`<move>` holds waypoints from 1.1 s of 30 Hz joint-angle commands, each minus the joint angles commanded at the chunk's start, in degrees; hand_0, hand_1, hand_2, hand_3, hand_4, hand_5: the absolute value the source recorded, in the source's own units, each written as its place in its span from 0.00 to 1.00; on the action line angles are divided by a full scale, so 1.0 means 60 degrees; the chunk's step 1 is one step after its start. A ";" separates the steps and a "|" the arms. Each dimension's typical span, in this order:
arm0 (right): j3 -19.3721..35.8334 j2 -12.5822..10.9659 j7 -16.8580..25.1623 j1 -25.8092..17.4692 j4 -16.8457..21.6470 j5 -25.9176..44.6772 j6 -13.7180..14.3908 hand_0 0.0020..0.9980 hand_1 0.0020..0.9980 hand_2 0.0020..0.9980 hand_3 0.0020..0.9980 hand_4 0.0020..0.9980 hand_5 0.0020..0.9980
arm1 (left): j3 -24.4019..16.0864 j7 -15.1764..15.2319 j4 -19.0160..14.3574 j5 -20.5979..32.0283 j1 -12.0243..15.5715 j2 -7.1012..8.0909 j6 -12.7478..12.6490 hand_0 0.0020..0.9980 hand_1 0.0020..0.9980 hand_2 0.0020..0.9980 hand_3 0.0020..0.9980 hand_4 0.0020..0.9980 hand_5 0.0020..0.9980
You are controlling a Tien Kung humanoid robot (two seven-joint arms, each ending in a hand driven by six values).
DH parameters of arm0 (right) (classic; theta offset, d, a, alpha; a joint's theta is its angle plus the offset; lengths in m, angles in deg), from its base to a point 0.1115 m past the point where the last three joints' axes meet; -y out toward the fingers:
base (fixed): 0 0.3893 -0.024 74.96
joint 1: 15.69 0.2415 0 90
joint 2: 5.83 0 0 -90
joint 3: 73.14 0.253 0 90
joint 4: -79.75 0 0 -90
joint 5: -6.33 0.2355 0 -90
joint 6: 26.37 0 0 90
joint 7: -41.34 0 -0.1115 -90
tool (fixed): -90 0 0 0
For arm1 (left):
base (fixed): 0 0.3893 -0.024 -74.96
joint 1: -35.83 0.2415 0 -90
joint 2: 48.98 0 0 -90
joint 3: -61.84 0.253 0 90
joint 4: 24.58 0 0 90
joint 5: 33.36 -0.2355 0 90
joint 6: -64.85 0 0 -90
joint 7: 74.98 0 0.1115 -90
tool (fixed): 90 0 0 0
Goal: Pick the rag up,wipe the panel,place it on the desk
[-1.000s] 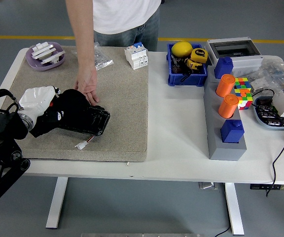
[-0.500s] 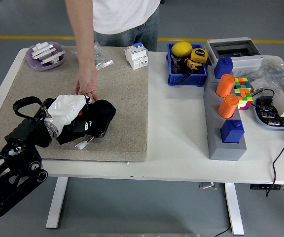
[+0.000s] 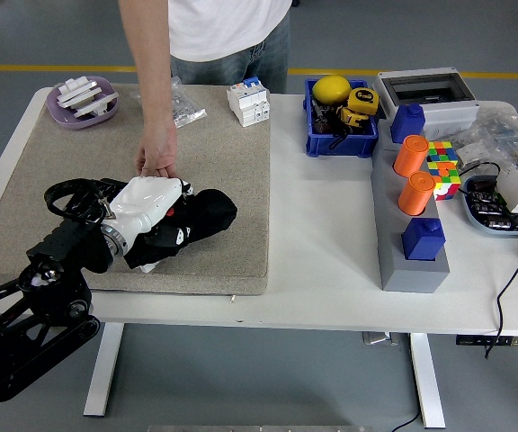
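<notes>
The panel is almost wholly hidden under the left robot hand (image 3: 165, 220) and the black rag (image 3: 207, 214); only a small white connector (image 3: 147, 266) is seen poking out at the near side. Whether the fingers are clenched on the rag cannot be told, since the black glove and black cloth merge. The right robot hand is not seen at all. The person (image 3: 207, 31) at the far side is cut off above the chest, and the person's hand (image 3: 157, 158) is lowered to the beige mat (image 3: 232, 153), fingertips just beside the robot's white wrist cover.

Around it, a purple dish (image 3: 82, 101) of white parts is set at the far left corner, a white breaker (image 3: 248, 101) at the mat's far edge, a blue bin (image 3: 340, 117) with yellow tools beyond, and a grey block (image 3: 405, 236) with orange cylinders to the right.

Compared with half a second ago, the left robot hand and rag are found further right across the mat, and the person's hand is barely shifted.
</notes>
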State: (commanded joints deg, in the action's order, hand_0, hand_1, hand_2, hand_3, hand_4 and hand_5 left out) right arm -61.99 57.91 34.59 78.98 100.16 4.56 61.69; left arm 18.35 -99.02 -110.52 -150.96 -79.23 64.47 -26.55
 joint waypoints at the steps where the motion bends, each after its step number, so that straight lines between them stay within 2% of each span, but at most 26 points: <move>1: -0.0001 -0.0001 -0.0002 0.0001 0.0003 -0.0008 -0.0002 0.75 0.68 0.69 0.67 1.00 0.55 | -0.0027 0.0012 0.0034 0.0003 -0.0001 0.0008 -0.0012 0.22 0.14 0.54 0.44 0.09 0.00; 7: 0.0046 -0.0007 0.0002 0.0018 0.0028 -0.0090 0.0003 0.75 0.68 0.69 0.67 1.00 0.55 | -0.0325 0.0024 0.0360 -0.0003 0.0021 0.0078 -0.0028 0.22 0.14 0.54 0.44 0.09 0.00; 17: 0.0123 -0.0023 -0.0012 0.0027 0.0062 -0.0252 -0.0006 0.75 0.68 0.69 0.67 1.00 0.55 | -0.0702 -0.0089 0.0672 0.0082 0.0081 0.0368 -0.0034 0.22 0.14 0.54 0.44 0.10 0.00; 33: 0.0339 -0.0039 -0.0015 0.0025 0.0134 -0.0570 -0.0023 0.75 0.68 0.69 0.67 1.00 0.55 | -0.1426 0.0014 0.1732 -0.0019 0.0302 0.0784 0.0003 0.22 0.14 0.54 0.45 0.10 0.00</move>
State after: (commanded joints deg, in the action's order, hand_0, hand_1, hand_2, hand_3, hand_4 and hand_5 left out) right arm -59.96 57.67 34.50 79.13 100.96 1.14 61.55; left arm 9.79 -98.93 -100.13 -151.07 -77.41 69.18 -26.53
